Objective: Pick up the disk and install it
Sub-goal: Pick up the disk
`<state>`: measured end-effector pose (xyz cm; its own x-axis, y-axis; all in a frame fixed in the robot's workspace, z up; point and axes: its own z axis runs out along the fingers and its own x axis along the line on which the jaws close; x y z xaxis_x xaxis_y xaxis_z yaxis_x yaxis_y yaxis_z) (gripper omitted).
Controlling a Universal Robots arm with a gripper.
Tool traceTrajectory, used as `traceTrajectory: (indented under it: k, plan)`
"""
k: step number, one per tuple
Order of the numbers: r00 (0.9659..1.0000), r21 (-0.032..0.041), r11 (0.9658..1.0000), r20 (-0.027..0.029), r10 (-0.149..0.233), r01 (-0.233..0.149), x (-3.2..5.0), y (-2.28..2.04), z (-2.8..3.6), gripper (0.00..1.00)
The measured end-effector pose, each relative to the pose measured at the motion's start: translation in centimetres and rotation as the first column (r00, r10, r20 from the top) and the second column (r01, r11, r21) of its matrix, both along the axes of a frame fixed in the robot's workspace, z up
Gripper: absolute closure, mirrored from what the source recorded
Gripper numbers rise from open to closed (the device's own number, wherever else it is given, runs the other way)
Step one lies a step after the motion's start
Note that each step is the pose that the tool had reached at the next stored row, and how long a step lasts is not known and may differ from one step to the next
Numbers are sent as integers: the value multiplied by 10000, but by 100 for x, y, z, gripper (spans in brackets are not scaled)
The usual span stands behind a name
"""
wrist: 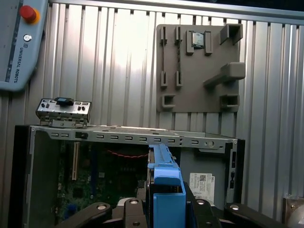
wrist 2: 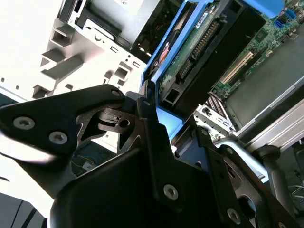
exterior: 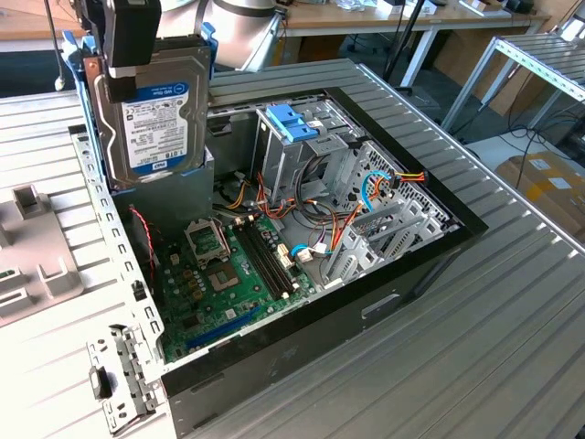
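Disk [exterior: 155, 110] in tool [exterior: 131, 57], above open computer case [exterior: 302, 340]

— What is the disk [exterior: 155, 69] made of?
— Bare silvery metal, a paper label [exterior: 157, 137], and a smooth light-blue plastic edge.
— And the table [exterior: 475, 347]?
— Ribbed matt aluminium. The computer case [exterior: 302, 357] is glossy black outside and dull grey steel inside.

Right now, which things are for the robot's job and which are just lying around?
For the job: the disk, held upright by the gripper; the open computer case.
Just lying about: the grey holder plate; the control pendant; the cardboard box.
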<state>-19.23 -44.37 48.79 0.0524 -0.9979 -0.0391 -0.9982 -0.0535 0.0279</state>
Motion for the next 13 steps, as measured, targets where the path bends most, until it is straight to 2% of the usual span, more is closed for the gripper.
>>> traceTrajectory:
  k: [13]
  plan:
    - [10000,0,10000,0,0,0,102,-72,-8,63]
